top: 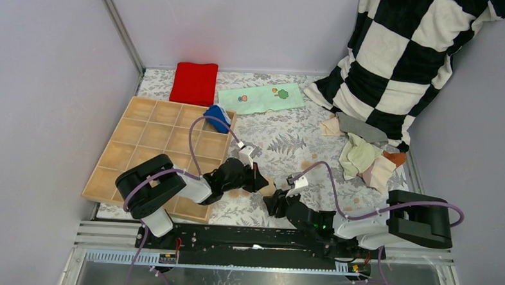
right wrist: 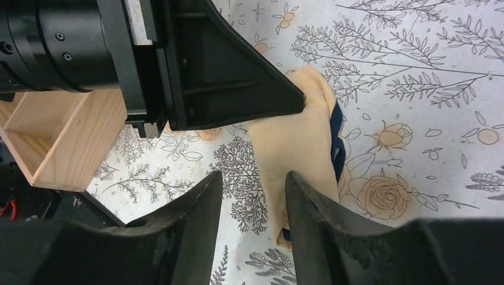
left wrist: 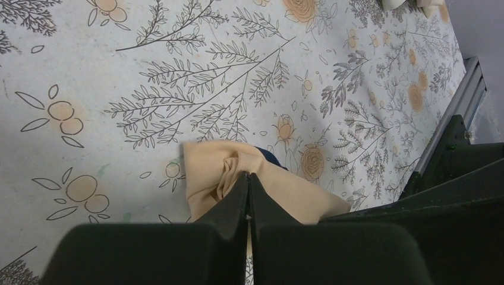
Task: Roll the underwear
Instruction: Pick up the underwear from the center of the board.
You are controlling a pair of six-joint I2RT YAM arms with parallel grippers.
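My left pincer (left wrist: 248,178) is clamped tight on a fold of the tan brief (right wrist: 291,148). The brief lies bunched on the surface (top: 282,137) just ahead of the two arm bases. My right pincer (right wrist: 254,178) stands partly parted and grips nothing, with one finger just beside the cloth.

I judge the main risk is the bundle springing loose: its dark trim shows at one edge and a single pinch secures it. If I lift with the left side alone, the soft cloth could unfurl or drag across the surface.

The wooden tray (top: 107,175) sits close by the left arm, so a careless swing could knock its corner. A blue striped brief (top: 217,117) occupies one far compartment. More briefs (top: 365,157) wait in a heap beside the checkered blanket (top: 408,53), well apart.
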